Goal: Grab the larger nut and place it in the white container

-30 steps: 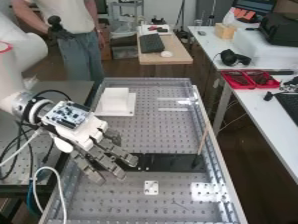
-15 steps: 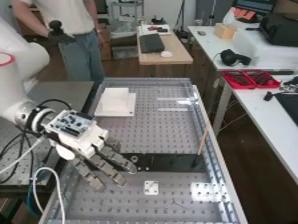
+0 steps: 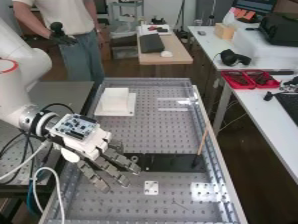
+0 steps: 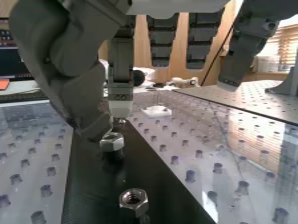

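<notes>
The robot's grey-and-white hand, its dark grey fingers loosely extended and grasping nothing, hangs over a perforated metal worktop. A silver hexagonal metal nut sits near the fingertips on a long black bar, with a second silver hexagonal nut on it too; which is larger cannot be told. The square white container stands at 12 o'clock from the hand in the high view. The task appears at its approach; grasp, lift, carry and placing remain.
</notes>
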You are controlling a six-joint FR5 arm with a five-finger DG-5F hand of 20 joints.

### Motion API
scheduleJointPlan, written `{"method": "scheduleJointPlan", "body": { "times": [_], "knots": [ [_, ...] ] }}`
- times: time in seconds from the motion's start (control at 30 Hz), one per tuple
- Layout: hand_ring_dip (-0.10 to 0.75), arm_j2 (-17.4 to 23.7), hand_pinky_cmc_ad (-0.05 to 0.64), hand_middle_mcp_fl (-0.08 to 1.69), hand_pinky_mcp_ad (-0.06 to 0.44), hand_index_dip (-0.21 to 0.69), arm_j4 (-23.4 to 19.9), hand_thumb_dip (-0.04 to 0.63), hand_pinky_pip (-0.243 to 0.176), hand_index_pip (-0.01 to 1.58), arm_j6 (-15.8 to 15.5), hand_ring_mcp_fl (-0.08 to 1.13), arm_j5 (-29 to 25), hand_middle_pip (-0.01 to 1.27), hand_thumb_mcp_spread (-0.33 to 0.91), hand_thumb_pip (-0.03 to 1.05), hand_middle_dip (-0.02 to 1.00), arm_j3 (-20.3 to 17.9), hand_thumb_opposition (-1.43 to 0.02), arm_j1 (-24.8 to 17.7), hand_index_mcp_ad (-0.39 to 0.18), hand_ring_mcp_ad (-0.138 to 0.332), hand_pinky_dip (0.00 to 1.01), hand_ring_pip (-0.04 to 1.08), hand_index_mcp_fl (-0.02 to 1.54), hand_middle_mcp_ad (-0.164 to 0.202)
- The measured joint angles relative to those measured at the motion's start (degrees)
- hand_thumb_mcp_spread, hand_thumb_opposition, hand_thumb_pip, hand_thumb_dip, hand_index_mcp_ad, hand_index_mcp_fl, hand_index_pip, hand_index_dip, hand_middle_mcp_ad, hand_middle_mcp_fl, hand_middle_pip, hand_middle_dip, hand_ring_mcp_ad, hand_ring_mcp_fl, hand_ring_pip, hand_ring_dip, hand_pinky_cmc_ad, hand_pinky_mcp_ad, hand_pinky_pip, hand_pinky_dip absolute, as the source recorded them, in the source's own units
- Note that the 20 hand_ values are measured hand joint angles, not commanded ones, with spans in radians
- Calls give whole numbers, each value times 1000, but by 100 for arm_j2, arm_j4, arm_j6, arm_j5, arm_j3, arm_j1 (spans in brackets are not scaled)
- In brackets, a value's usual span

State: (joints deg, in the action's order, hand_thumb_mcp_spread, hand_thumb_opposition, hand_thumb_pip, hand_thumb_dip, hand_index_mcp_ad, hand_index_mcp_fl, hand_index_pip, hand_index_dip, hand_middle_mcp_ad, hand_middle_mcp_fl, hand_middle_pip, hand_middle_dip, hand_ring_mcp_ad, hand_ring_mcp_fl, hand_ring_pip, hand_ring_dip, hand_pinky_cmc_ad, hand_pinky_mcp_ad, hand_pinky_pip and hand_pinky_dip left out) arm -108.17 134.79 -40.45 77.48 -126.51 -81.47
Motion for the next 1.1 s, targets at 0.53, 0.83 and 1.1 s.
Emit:
{"method": "scheduleJointPlan", "body": {
  "times": [0.53,0.83,1.1],
  "knots": [
    [119,-44,346,7,307,202,137,220,-75,1559,158,12,-58,126,339,785,194,57,-873,0,-154,164,710,213,19,63],
    [108,-28,346,7,311,204,124,220,-75,1559,166,7,-83,124,339,785,192,21,-873,-31,-154,164,747,227,19,63],
    [110,-52,346,7,311,204,151,220,-75,1557,161,7,-78,122,339,785,183,21,-871,-37,-154,162,747,227,19,63]
  ]
}}
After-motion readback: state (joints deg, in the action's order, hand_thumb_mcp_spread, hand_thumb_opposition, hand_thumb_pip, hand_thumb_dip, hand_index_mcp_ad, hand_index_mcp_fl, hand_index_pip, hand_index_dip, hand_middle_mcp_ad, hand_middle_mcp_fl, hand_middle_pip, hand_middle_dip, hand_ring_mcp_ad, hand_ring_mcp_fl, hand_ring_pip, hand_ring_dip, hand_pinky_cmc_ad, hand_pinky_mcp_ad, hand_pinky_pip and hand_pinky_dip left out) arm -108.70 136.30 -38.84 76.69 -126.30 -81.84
